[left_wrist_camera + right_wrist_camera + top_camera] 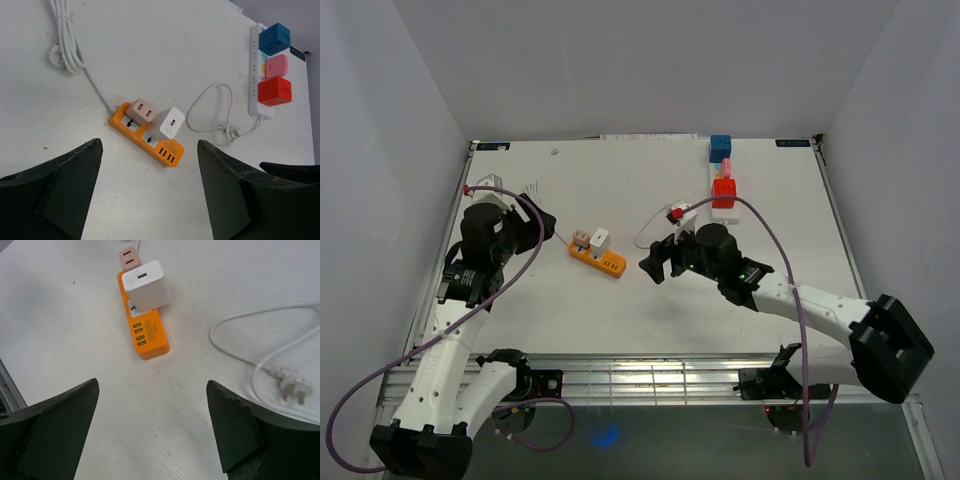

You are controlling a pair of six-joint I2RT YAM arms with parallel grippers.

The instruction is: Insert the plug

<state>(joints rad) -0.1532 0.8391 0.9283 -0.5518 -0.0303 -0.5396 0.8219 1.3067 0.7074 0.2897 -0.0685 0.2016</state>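
Two grippers well above a white table [640,310]: left gripper [546,231] and right gripper [658,262], both spread wide and clasping nothing, either side of an orange power strip [605,260]. Farther back, towards the right edge, a white power strip [254,75] loaded with a blue cube [274,38], a pink cube [276,65] and a red cube [275,91] in a row. On the orange strip, the white charger plug [169,123]: squarish block, rounded corners, one USB slot on top, just beside a pink adapter [141,111] with two slots. Plain from the left wrist, outside the right wrist's frame: a bundled white cable [65,35] running to the orange strip. Sharpest from the right wrist: a loose three-pin plug [292,387] on a looped white cord, flat on the table, apart from the orange strip.
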